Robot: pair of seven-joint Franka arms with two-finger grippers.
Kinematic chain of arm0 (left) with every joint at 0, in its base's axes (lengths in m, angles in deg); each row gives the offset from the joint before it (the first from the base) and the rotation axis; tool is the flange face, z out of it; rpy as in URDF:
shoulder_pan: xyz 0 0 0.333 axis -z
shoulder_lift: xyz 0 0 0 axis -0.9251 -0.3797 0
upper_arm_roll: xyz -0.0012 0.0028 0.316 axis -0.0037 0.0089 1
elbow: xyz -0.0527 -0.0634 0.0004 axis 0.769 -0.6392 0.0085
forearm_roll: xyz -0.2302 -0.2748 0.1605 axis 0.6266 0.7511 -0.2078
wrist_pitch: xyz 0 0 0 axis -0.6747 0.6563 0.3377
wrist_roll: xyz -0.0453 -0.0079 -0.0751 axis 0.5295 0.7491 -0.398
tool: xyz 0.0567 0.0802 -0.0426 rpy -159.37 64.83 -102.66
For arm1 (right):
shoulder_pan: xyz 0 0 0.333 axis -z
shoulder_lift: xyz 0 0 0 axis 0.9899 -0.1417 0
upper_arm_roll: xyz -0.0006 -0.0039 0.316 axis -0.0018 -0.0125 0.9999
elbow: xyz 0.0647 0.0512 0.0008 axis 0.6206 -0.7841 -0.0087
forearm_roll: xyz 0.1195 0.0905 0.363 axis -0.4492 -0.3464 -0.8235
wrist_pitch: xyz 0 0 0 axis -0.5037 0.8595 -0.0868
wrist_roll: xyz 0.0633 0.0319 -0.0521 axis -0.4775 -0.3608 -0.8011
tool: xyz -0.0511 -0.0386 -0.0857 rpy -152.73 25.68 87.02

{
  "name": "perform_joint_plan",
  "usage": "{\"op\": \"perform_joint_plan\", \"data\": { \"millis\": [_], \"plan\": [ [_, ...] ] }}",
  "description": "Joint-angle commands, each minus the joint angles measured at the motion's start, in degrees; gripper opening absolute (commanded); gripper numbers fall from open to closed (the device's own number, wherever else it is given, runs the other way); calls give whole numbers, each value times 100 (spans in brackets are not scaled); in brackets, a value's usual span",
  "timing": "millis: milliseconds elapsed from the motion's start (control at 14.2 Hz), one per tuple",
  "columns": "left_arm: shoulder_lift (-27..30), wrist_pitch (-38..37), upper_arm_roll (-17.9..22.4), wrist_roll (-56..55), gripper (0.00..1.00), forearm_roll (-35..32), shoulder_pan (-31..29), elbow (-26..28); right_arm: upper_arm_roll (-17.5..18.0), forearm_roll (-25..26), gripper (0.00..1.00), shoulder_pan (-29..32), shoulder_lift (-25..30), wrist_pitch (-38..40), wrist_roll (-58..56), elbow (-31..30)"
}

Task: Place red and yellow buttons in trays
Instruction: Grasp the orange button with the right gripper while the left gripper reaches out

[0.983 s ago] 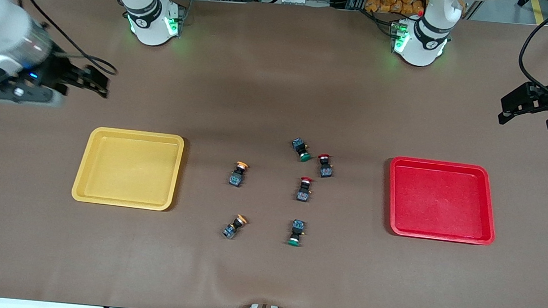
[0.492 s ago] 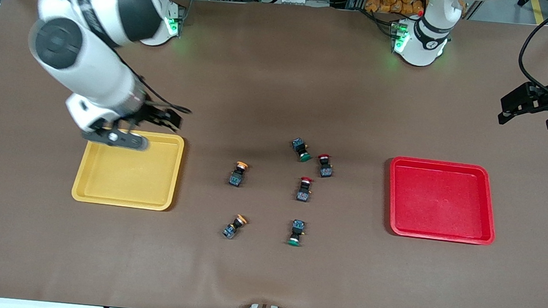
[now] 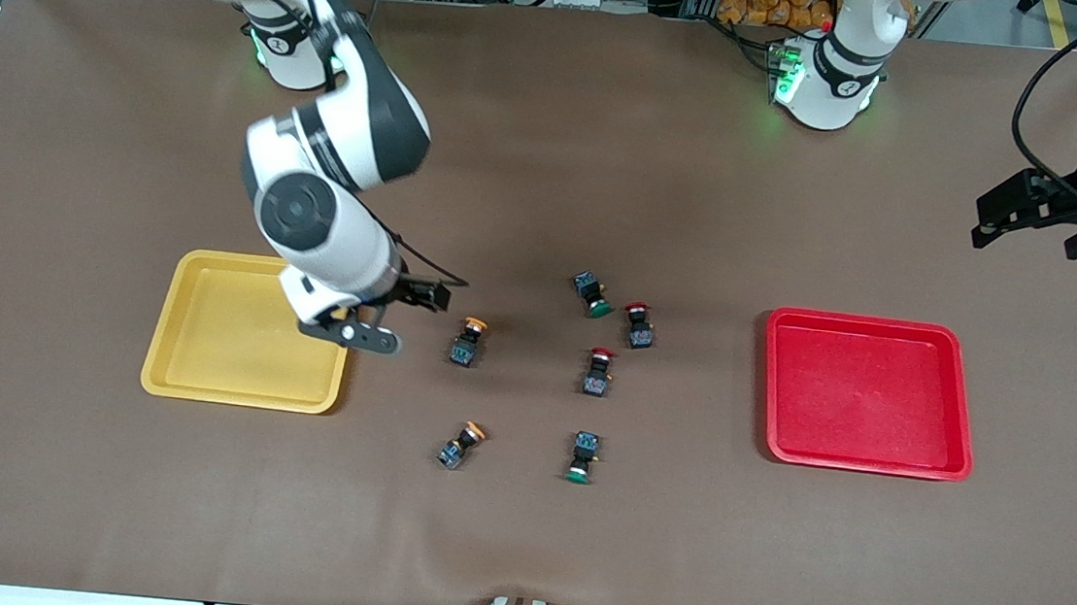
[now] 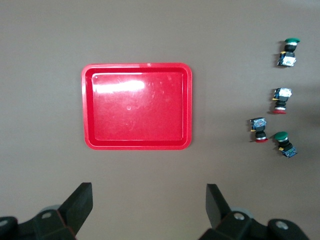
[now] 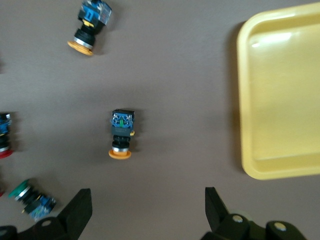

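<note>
Two yellow-capped buttons point(image 3: 468, 342) point(image 3: 460, 444) and two red-capped buttons point(image 3: 639, 324) point(image 3: 598, 370) lie on the table between the empty yellow tray point(image 3: 204, 332) and the empty red tray point(image 3: 867, 392). My right gripper point(image 3: 432, 296) is open and empty, over the table between the yellow tray and the farther yellow button. Its wrist view shows that button point(image 5: 121, 132) ahead of the open gripper point(image 5: 147, 210), and the tray's corner point(image 5: 280, 100). My left gripper point(image 3: 1014, 217) is open and empty, up at the left arm's end; its wrist view shows the red tray point(image 4: 136, 106) and both red buttons point(image 4: 281, 99) point(image 4: 258, 129).
Two green-capped buttons lie among the others, one point(image 3: 592, 294) beside the farther red button and one point(image 3: 582, 457) nearest the front camera. The brown mat point(image 3: 516, 554) covers the table. Cables run along the front edge.
My right arm has swung from the right arm's end of the table, across the yellow tray, to beside the farther yellow button. The left gripper has barely shifted. No button has moved.
</note>
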State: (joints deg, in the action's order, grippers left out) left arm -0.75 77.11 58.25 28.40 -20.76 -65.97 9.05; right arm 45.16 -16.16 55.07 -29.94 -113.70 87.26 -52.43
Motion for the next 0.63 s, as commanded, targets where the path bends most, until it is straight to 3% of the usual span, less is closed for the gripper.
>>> {"op": "perform_joint_plan", "data": {
  "millis": [0, 211, 562],
  "plan": [
    [-235, -60, -50, 6, 100, -29, 4, -57, -62, -142, 100, -194, -644, -496, 213, 208],
    [-462, -113, -59, -12, 100, -46, 48, -48, -62, -143, 100, -353, -1164, -1357, 337, 199],
    [-788, -175, -85, -38, 100, -46, 118, -22, -70, -108, 100, -459, -1376, -1745, 530, 182]
  ]
}}
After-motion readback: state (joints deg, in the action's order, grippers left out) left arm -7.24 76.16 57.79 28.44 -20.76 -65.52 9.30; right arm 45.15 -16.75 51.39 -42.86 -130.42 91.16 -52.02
